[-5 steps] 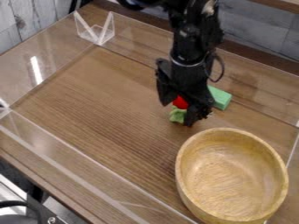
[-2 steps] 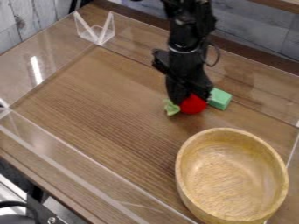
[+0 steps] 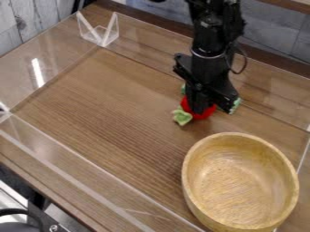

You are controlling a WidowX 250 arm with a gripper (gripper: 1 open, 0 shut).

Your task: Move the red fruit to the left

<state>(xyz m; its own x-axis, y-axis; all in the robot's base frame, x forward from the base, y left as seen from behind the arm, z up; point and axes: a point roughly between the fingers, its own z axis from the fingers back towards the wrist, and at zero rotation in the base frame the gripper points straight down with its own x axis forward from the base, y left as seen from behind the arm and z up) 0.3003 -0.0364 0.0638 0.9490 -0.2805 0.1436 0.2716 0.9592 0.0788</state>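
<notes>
**Red fruit under the claw, right of centre on the wood top**

Wood-grain table (image 3: 97,118), brown, with long streaks running toward the near right corner. Fenced in by low clear plastic walls (image 3: 31,136), glare streaks along the left side. Small clear folded stand (image 3: 97,30) sitting at the far left corner. Pale planks behind the table at upper left, grey surface further back on the right.

Black arm coming down from the top, gripper (image 3: 204,107) pointing straight at the table. Red fruit (image 3: 201,111) right below it, fingers close on either side, leafy green bit poking out at lower left. Can't tell if actually squeezed or just straddled. Green block (image 3: 230,103) just behind on the right, mostly hidden. Big wooden bowl (image 3: 240,181) in the near right corner, apart from the fruit.
</notes>
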